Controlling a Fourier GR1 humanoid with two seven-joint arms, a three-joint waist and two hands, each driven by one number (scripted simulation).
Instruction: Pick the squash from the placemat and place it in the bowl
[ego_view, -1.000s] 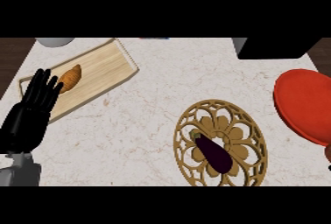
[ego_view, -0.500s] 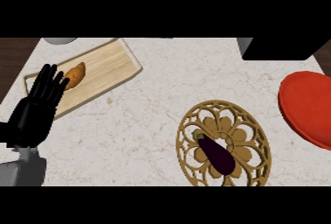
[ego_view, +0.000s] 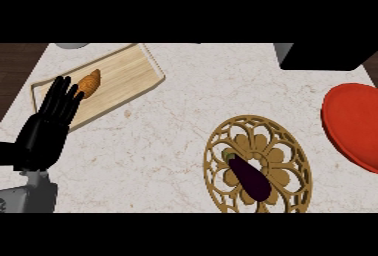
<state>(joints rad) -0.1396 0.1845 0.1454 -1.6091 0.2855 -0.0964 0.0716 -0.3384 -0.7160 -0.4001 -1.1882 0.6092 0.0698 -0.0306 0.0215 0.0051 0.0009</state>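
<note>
The squash (ego_view: 249, 176), dark purple and long, lies on the placemat (ego_view: 286, 148) at about 5 o'clock on the counter (ego_view: 177, 115). Its pale stem end points to 11 o'clock. No hand touches it.

The red bowl (ego_view: 353, 122) sits at 3 o'clock, cut by the view's edge, just beside the placemat but apart from it.

The left hand (ego_view: 43, 136) shows at 9 o'clock. Its fingers (ego_view: 63, 97) are straight and slightly spread, pointing to 12 o'clock and holding nothing. The fingertips overlap the near corner of a wooden board (ego_view: 127, 75) at 10 o'clock; I cannot tell whether they touch it. An orange pastry (ego_view: 90, 83) lies on the board, just beside the fingertips.

A black box (ego_view: 325, 56) stands at 1 o'clock.
</note>
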